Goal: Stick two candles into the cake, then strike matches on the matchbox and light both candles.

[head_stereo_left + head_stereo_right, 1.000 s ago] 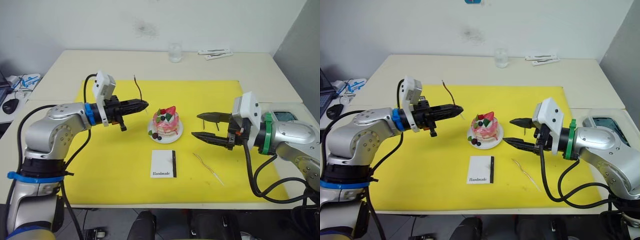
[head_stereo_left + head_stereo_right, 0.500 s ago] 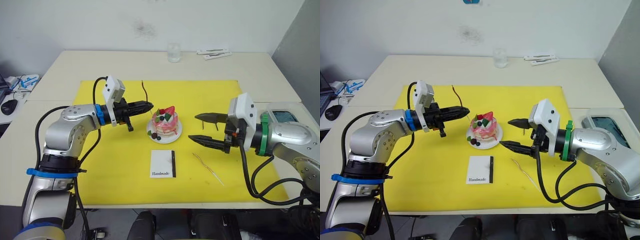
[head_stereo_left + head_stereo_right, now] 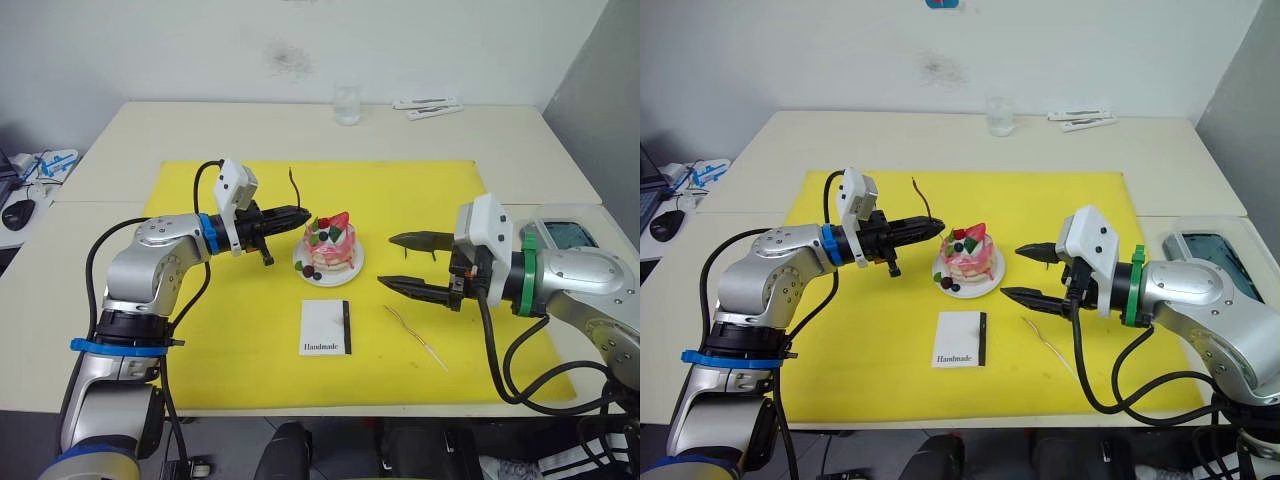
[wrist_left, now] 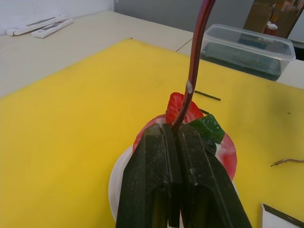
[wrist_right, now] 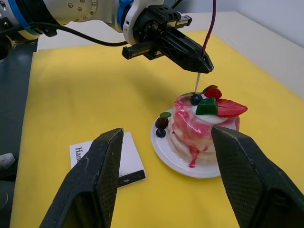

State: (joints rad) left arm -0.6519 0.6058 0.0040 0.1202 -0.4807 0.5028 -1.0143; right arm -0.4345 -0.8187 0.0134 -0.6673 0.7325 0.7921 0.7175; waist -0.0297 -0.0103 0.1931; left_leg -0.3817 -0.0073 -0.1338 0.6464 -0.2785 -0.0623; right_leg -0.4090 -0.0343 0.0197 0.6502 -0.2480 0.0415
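Your left tool (image 3: 305, 214) is clamped on a candle (image 3: 294, 184) standing upright, its pale end just above the cake (image 3: 330, 246) on the yellow mat (image 3: 420, 190). Your right tool (image 3: 392, 262) hangs wide open and empty, beside the cake. The second candle (image 3: 416, 335) lies right of the matchbox (image 3: 327, 327).

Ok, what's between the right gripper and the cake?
Bare yellow mat separates the open right gripper from the cake, seen in both eye views.

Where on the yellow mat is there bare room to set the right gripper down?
Free: the mat left of the matchbox, and its far right corner. Crowded: around the cake, with the left gripper beside it, and near the loose candle.
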